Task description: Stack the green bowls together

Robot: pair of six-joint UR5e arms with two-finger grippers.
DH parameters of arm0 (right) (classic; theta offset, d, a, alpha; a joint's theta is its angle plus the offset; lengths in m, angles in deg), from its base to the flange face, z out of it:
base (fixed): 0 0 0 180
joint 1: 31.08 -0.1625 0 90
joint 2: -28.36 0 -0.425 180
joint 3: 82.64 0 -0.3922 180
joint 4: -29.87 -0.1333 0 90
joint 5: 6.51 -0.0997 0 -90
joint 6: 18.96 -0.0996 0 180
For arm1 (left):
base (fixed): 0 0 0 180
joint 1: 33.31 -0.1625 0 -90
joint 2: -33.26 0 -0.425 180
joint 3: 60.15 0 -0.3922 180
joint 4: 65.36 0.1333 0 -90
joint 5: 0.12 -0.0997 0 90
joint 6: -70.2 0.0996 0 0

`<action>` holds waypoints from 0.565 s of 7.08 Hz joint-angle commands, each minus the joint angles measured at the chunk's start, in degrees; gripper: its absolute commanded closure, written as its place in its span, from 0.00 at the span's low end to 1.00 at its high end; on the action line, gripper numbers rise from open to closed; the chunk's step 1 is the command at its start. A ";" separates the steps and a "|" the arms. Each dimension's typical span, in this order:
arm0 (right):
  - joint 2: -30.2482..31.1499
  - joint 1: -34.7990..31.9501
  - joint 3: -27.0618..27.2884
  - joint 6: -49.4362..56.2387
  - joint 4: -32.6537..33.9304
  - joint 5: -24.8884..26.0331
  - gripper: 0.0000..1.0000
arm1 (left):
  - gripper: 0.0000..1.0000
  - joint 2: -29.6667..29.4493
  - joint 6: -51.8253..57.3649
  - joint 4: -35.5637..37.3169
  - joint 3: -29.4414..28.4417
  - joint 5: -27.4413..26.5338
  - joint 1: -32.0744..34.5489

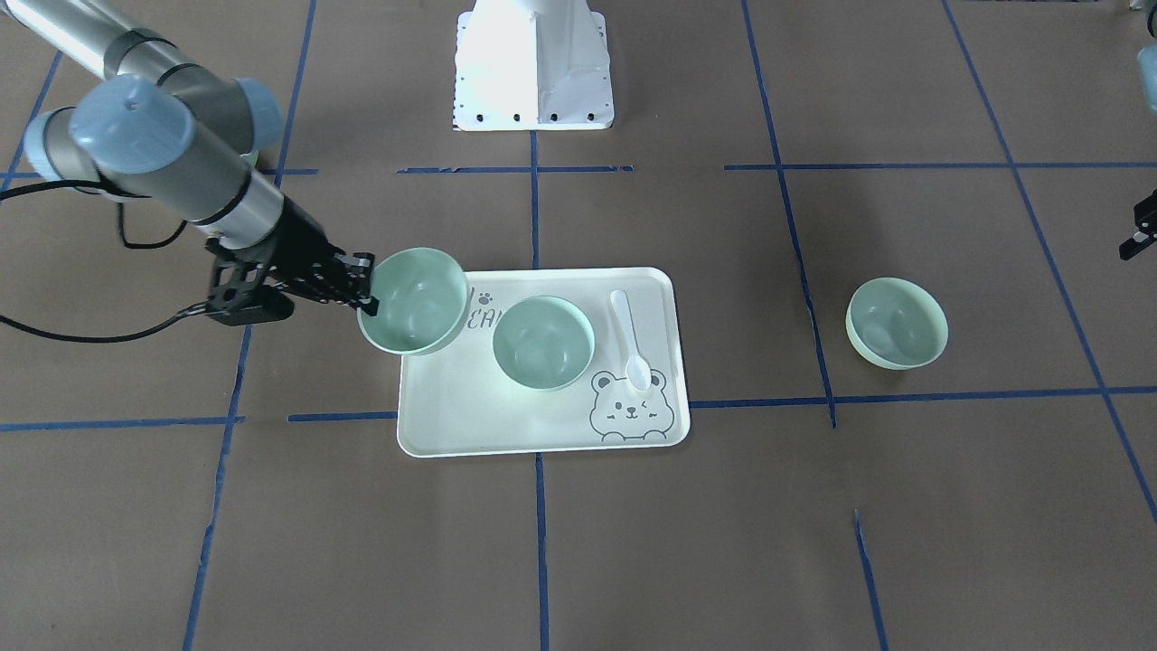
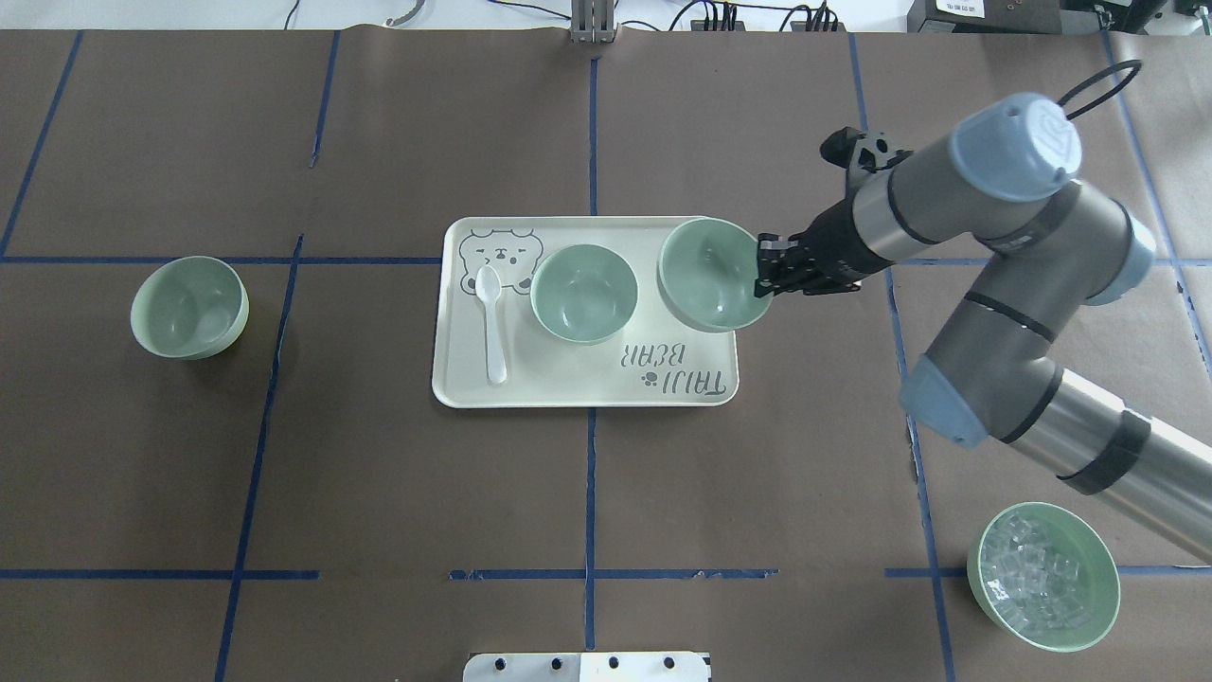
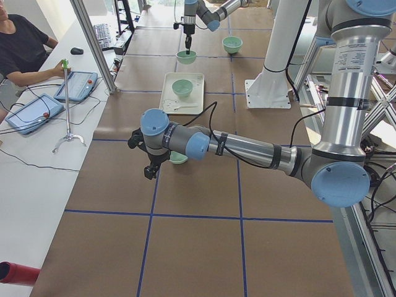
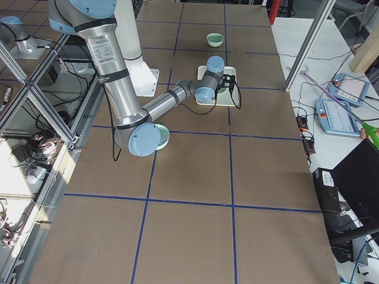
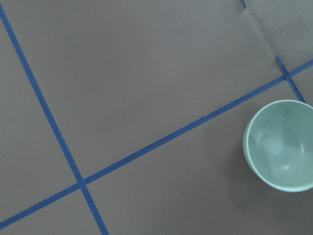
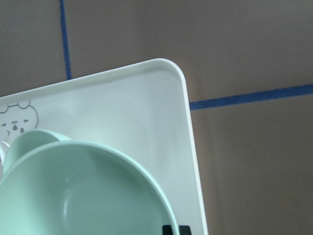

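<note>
Four pale green bowls show. My right gripper (image 2: 765,277) is shut on the rim of one green bowl (image 2: 705,275) and holds it over the right corner of the bear-printed tray (image 2: 530,384); it also shows in the front view (image 1: 414,300) and the right wrist view (image 6: 83,196). A second green bowl (image 2: 582,292) stands upright on the tray's middle. The third green bowl (image 2: 189,306) stands alone on the table at the left and shows in the left wrist view (image 5: 281,145). My left gripper (image 3: 148,167) hovers near that bowl; it is wide open.
A white spoon (image 2: 490,322) lies on the tray beside the bear print. A green bowl full of clear cubes (image 2: 1043,576) stands at the near right, under my right arm. The robot's white base (image 1: 533,63) is at the table's near edge. Blue tape lines cross the brown table.
</note>
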 commanded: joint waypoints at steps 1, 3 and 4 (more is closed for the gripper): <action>-9.85 4.41 -2.94 -3.53 9.29 3.83 1.00 | 0.00 0.00 0.09 -0.03 0.01 -0.04 0.00; -13.28 5.04 -6.01 -3.61 12.36 6.12 1.00 | 0.00 0.09 0.09 -0.03 0.10 -0.04 0.00; -13.83 6.43 -7.52 -3.53 12.90 8.56 1.00 | 0.00 0.09 0.09 -0.03 0.10 -0.04 0.00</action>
